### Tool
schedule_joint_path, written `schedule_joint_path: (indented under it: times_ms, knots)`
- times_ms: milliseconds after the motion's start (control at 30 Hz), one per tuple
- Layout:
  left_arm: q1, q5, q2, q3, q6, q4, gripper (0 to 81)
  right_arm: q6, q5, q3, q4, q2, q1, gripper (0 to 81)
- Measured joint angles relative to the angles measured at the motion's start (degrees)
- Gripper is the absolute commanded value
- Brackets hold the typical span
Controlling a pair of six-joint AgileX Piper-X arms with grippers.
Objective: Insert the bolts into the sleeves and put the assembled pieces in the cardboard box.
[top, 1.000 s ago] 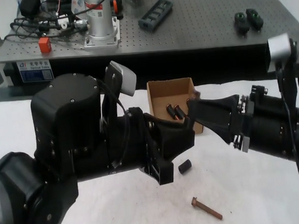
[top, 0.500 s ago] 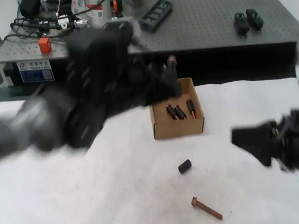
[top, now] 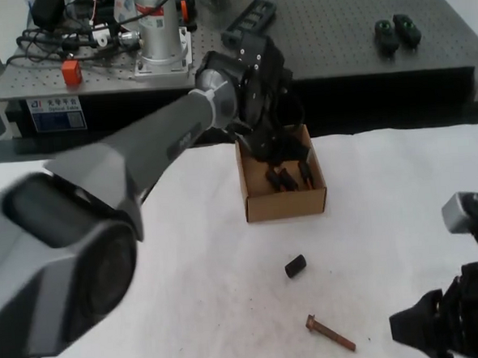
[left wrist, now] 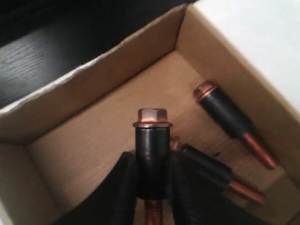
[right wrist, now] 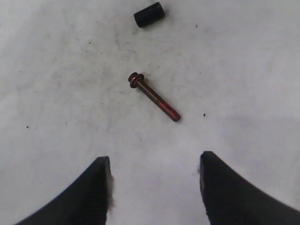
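Left gripper [left wrist: 151, 185] now hangs over box [left wrist: 93, 65], clenched on piece [left wrist: 151, 150] for dropping; right gripper [right wrist: 154, 187], withdrawn near, gapes toward bolt [right wrist: 154, 97].

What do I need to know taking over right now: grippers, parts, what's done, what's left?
Left gripper: shut on an assembled piece, held over the inside of the cardboard box, not yet released.
Right gripper: open and empty, above the loose bolt on the white cloth.
Done: at least two assembled pieces lie in the box.
Left: release the held piece, then fit the bolt into the loose sleeve and box it.
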Motion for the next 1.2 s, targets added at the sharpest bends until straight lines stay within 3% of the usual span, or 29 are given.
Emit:
schedule_joint_path:
  times_ms: [100, 300, 367, 633, 967, 1067, 1200]
  knots:
    - [0.22, 0.0, 0.38, -0.61, 0.0, 1.84, 5.6, -1.47, 0.15, 0.0, -0.41, 1.95, 1.49, 41.8]
    - [0.05, 0.15, -0.79, -2.08, 0.09, 6.05, 35.8, -7.69, 3.26, -3.4, -1.5, 14.48, 5.69, 41.8]
    - [0.05, 0.15, -1.63, -2.05, 0.09, 7.48, 41.7, -9.9, 4.62, -6.21, -1.5, 19.75, 7.39, 41.8]
    - [1.09, 0.15, -10.39, -1.4, 0.09, 13.04, 26.7, -14.37, 9.02, -14.65, -1.03, 32.94, 11.09, 39.6]
    - [3.52, 0.02, -25.46, 14.56, 0.09, 11.15, 26.5, -19.34, 13.74, -26.58, 3.74, 49.49, 14.45, 38.0]
    - [3.62, 0.42, -27.44, 18.98, 0.09, 9.75, 26.5, -20.15, 14.66, -28.69, 4.09, 52.71, 15.07, 29.2]
    - [3.62, 3.12, -30.14, 25.34, 1.28, 7.32, 26.7, -21.0, 18.83, -29.3, 4.33, 54.3, 15.38, 6.6]
